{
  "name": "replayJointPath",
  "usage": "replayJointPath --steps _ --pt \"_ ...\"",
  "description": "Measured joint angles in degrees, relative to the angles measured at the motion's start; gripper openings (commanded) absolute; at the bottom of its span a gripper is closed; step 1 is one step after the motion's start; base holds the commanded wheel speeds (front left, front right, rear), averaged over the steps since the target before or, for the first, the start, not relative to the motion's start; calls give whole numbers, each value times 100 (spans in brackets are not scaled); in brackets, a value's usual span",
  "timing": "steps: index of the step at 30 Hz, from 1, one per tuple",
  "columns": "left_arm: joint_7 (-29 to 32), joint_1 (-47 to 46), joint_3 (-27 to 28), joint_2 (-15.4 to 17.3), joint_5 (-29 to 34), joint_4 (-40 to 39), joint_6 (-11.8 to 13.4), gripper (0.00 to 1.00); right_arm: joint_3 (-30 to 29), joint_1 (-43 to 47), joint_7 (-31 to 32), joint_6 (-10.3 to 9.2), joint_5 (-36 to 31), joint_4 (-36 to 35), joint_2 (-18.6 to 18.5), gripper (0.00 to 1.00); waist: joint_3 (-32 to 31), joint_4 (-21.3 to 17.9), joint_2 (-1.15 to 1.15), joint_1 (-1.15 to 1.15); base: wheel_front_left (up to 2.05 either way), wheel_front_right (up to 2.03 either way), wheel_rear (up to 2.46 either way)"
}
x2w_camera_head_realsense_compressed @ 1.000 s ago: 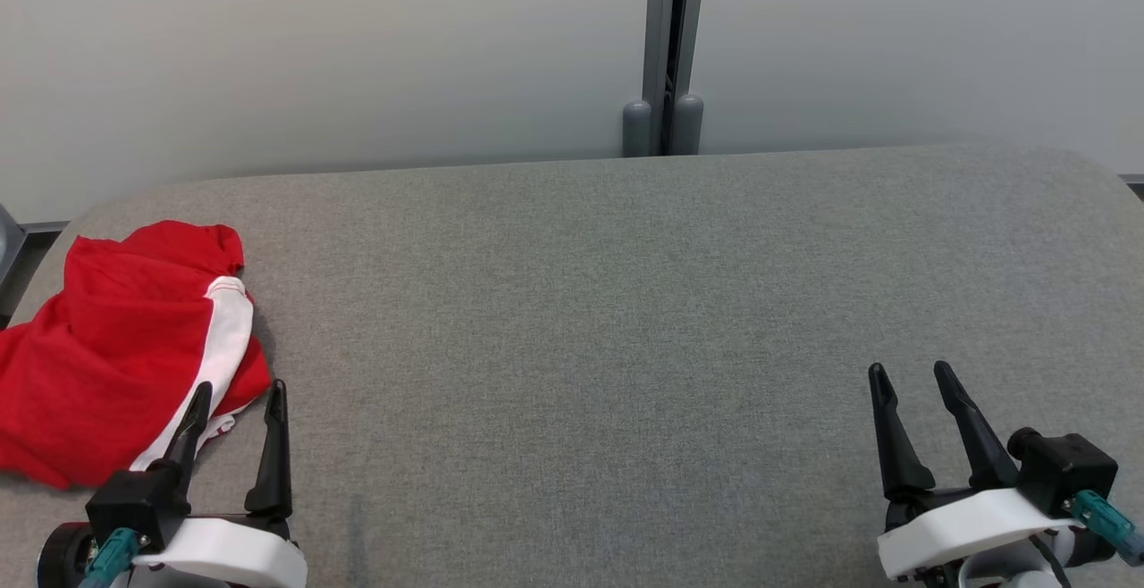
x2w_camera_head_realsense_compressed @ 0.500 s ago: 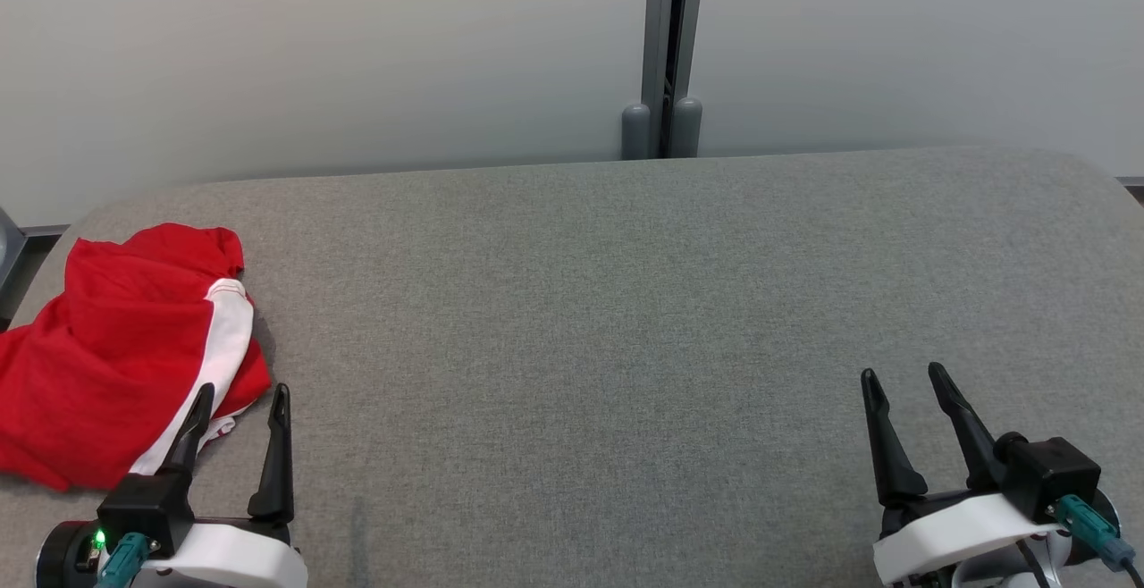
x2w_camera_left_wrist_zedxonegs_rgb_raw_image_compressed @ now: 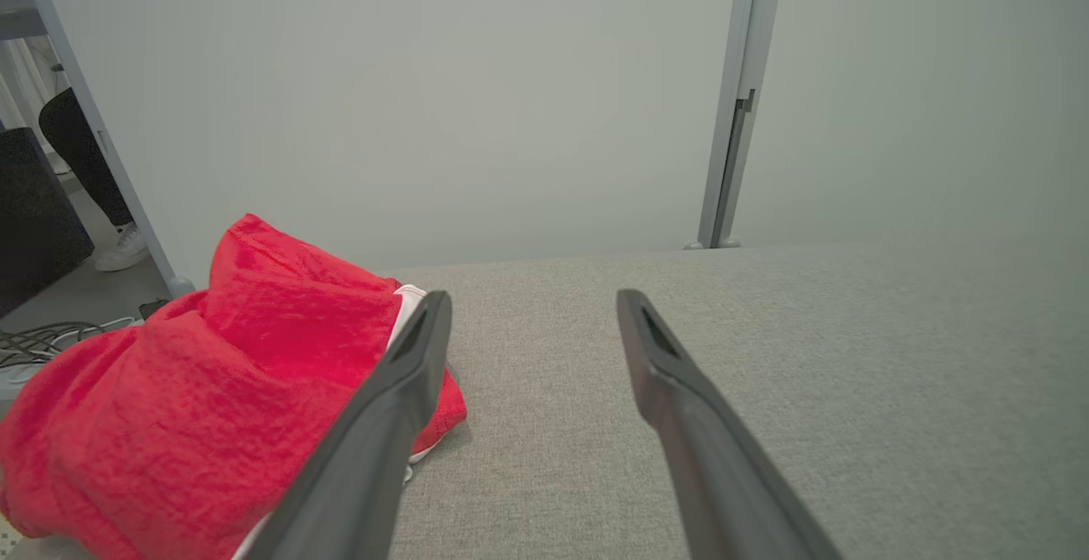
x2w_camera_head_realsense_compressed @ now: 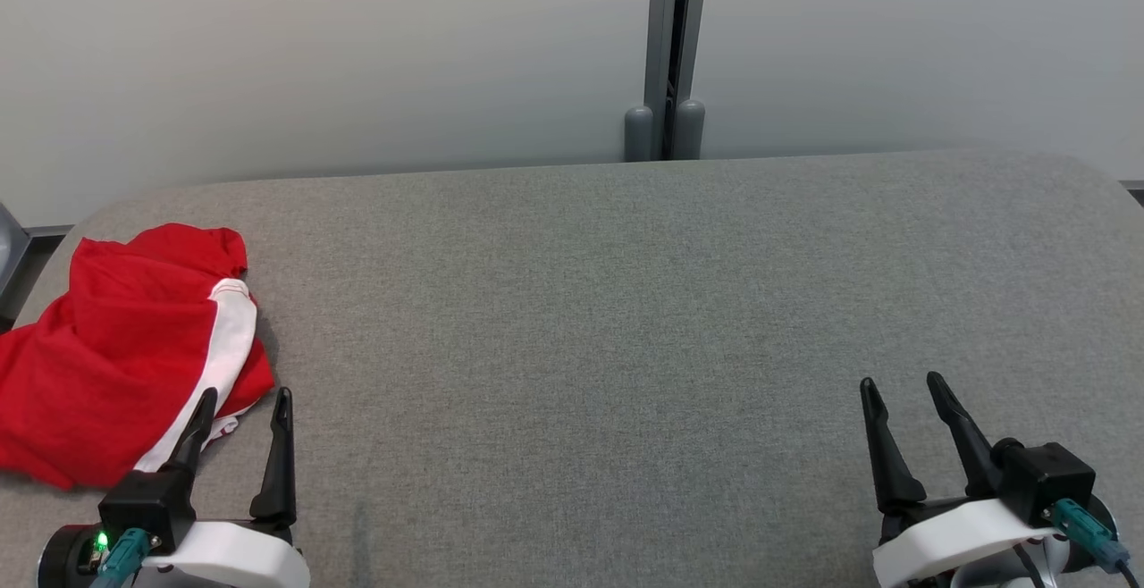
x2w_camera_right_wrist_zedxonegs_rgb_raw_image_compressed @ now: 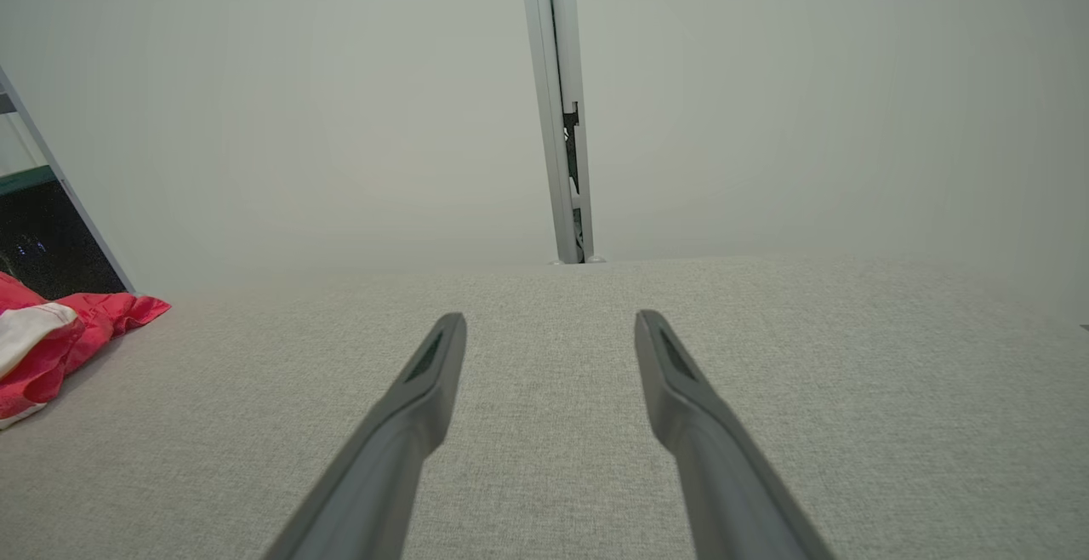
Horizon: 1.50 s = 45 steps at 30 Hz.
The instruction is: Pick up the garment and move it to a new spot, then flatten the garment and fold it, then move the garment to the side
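One garment point(x2w_camera_head_realsense_compressed: 116, 347) at table's point(x2w_camera_head_realsense_compressed: 581, 302) left edge; broad room rightward

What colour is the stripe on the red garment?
White. The stripe runs down the red garment; the head view shows it best.

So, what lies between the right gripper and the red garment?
In the head view, bare grey table from the right gripper up to the left gripper, beside the garment.

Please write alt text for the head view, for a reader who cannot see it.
A crumpled red garment with a white stripe lies at the left end of a grey fabric surface. The open left pincer is by its near edge; the open right pincer is far right.
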Motion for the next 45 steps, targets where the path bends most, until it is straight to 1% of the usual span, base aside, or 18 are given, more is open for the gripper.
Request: replayJointPath --steps 14,21,31,38,45 --pt "118 50 -26 -13 -105 -166 91 100 32 -10 0 0 101 36 -20 100 -11 20 0 0 0 0 0" --pt "116 81 -43 -7 -141 -201 154 100 42 -7 0 0 157 41 -24 100 -22 171 0 0 0 0 0" --pt "58 97 1 45 -213 -132 211 100 104 3 -5 0 204 74 -23 100 -40 614 0 0 0 0 0" --pt "-1 97 11 99 -246 -3 235 100 120 27 -5 0 214 81 -21 100 -52 1100 0 0 0 0 0" --pt "-86 105 -19 75 -279 46 285 100 123 82 -5 0 220 80 -14 100 -64 1639 0 0 0 0 0"
